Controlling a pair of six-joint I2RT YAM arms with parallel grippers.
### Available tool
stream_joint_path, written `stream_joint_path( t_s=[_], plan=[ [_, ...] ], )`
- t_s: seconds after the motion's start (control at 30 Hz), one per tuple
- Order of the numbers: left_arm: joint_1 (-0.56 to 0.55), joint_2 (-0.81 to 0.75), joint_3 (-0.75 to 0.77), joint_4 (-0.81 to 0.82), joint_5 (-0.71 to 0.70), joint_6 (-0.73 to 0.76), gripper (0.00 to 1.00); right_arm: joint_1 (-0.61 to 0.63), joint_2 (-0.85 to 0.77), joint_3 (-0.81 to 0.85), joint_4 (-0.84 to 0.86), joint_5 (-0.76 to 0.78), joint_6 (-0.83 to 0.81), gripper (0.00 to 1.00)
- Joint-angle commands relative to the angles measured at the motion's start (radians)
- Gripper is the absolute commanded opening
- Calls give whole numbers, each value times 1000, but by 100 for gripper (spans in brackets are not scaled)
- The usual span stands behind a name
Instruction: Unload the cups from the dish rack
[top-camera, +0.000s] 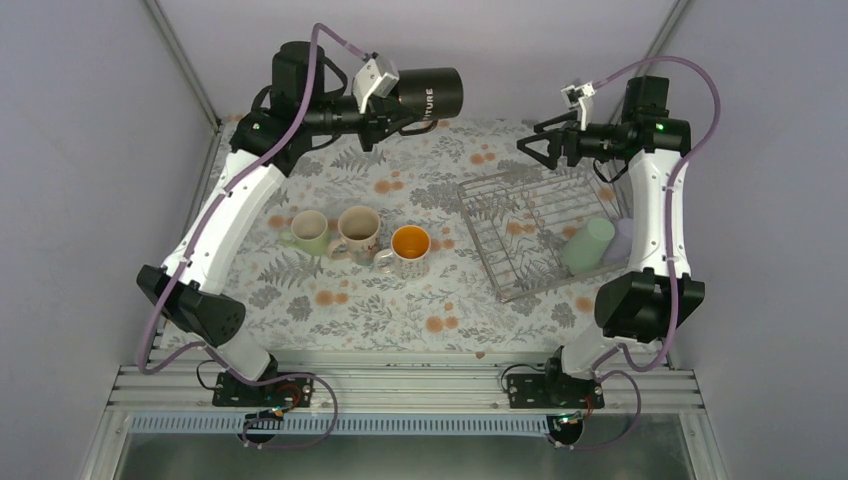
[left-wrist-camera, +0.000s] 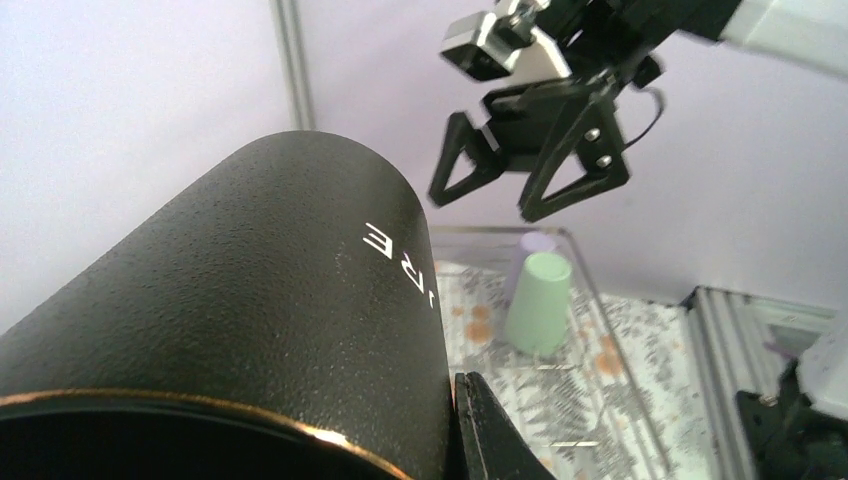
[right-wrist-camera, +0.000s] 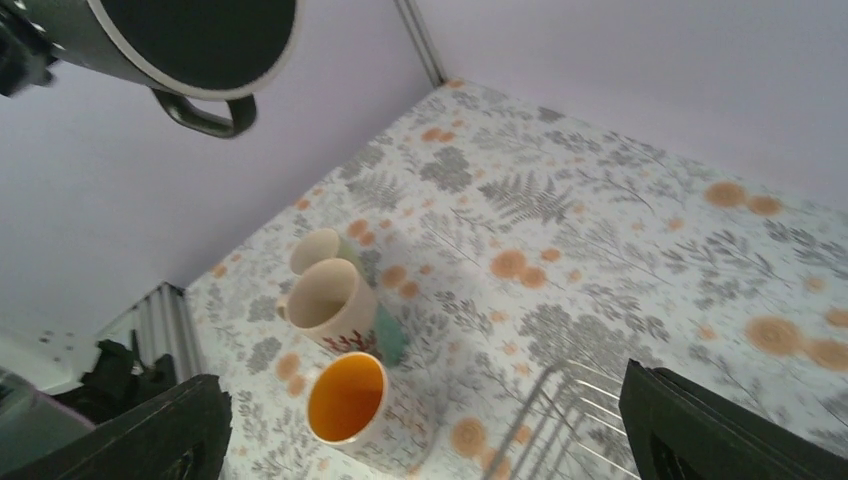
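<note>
Left gripper (top-camera: 398, 112): closed on the black mug (top-camera: 428, 93), which is gripped near its rim and held on its side, raised above the table (top-camera: 350, 300) toward 11 o'clock.
Black mug, wrist view: the dark textured wall fills the lower left of the left wrist view, and one finger (left-wrist-camera: 490, 430) is seen against it.
Right gripper (top-camera: 535, 150): jaws spread wide and nothing held. It is raised over the 12 o'clock edge of the dish rack (top-camera: 480, 205) and pointed toward 9 o'clock.
Dish rack: set on the table at 3 o'clock, slightly askew, with most of its bars bare.
Green tumbler (top-camera: 587, 245): placed inside the rack at its 3 o'clock end, tilted.
Lavender tumbler (top-camera: 622, 238): also in the rack, just beside the green tumbler on the 3 o'clock side, partly hidden by the right arm.
Pale green mug (top-camera: 310, 232): upright on the table, at 9 o'clock of the rack and well apart from it.
Cream patterned mug (top-camera: 357, 230): upright, just beside the pale green mug on its 3 o'clock side.
Patterned mug with orange inside (top-camera: 410, 250): upright, just beside the cream patterned mug at 4 o'clock, and the nearest of the three to the rack.
</note>
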Motion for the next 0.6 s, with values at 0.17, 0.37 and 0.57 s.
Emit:
stream_joint_path(
  t_s=[0.17,0.37,0.57],
  plan=[
    [73,-71,77,-206,-375,327,2,-17,-37,-18,-3,449,-45,100],
    [217,-106,43,-367,-594,478,2,-27,-118,-118,58,738,-91,100],
    [353,-129,-52,-521,-724,620,2,-33,-174,-181,68,859,-144,100]
  ],
)
